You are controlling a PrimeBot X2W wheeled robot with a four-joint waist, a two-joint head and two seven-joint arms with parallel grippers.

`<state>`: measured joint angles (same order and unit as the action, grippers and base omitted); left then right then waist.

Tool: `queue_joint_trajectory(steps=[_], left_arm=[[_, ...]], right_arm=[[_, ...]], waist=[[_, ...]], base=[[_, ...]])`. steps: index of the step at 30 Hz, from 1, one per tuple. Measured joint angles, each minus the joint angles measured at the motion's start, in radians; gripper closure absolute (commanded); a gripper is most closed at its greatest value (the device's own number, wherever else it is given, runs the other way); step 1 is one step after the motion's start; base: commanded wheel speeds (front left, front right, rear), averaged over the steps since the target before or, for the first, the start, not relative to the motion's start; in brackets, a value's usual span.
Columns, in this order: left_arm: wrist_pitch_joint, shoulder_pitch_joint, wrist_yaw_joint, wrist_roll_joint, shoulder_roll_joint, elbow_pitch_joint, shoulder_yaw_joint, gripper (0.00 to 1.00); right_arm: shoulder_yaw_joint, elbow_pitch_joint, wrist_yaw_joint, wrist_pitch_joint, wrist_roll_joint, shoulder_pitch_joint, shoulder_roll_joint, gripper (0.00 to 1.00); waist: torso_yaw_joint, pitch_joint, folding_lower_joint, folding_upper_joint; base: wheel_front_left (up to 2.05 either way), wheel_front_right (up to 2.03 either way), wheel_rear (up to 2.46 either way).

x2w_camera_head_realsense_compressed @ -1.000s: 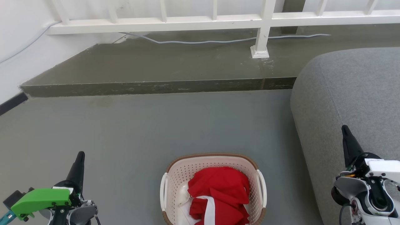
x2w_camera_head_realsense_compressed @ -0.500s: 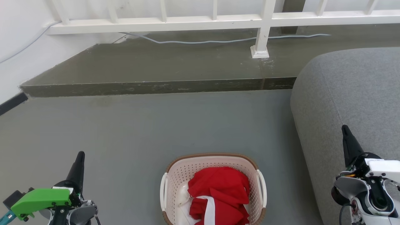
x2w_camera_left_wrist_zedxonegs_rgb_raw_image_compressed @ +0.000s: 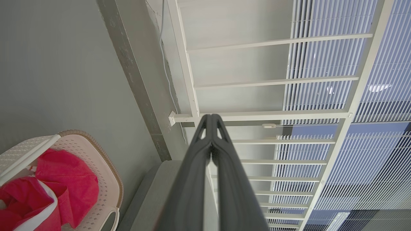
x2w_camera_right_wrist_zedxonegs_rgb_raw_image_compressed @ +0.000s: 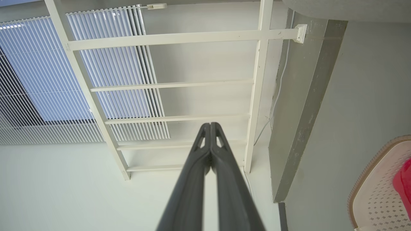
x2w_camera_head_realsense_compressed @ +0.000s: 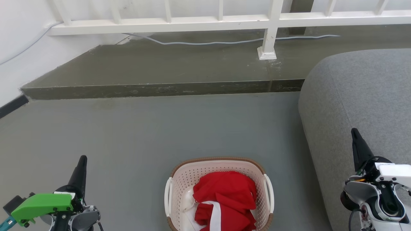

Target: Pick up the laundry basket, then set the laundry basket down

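In the head view, the laundry basket (x2w_camera_head_realsense_compressed: pixel 218 159) stands on the grey floor (x2w_camera_head_realsense_compressed: pixel 144 134) at the bottom middle, its near end cut off by the picture's edge. A red cloth (x2w_camera_head_realsense_compressed: pixel 228 192) with a white band lies heaped inside it, and a white handle (x2w_camera_head_realsense_compressed: pixel 167 195) runs along each short side. The left gripper (x2w_camera_head_realsense_compressed: pixel 83 158) hangs to the left of the basket, well apart from it, and its fingers show as one dark point aimed away from the robot. The right gripper (x2w_camera_head_realsense_compressed: pixel 354 131) is to the right of the basket, also well apart, in front of a grey sofa (x2w_camera_head_realsense_compressed: pixel 362 96) that stands on the basket's right. Beyond the basket the floor meets a low concrete step (x2w_camera_head_realsense_compressed: pixel 160 64), which carries a white railing (x2w_camera_head_realsense_compressed: pixel 192 24) and a pale cable (x2w_camera_head_realsense_compressed: pixel 208 42).

In the left wrist view, the left gripper's two fingers are pressed together along their length and hold nothing. The basket sits in the lower left corner, off to the side of the fingers and clear of them, with the red cloth and both handles showing. Slatted blinds (x2w_camera_left_wrist_zedxonegs_rgb_raw_image_compressed: pixel 379 96) lie behind the railing.

In the right wrist view, the right gripper's fingers are likewise closed tight against each other with nothing between them. A corner of the basket, with its brown rim, perforated wall and a sliver of red cloth, shows at the lower right edge, well apart from the fingers.
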<state>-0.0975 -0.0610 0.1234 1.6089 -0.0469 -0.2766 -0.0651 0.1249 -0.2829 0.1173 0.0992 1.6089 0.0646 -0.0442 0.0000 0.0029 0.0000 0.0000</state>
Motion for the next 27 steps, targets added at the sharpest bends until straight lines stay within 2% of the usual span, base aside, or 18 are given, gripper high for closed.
queue_joint_trajectory(steps=[27], left_arm=[[0.0, 0.0, 0.0, 0.0, 0.0, 0.0, -0.001, 1.0]], right_arm=[[0.001, 0.001, 0.0, 0.0, 0.0, 0.0, 0.0, 1.0]], waist=[[0.0, 0.0, 0.0, 0.0]], base=[[0.0, 0.0, 0.0]])
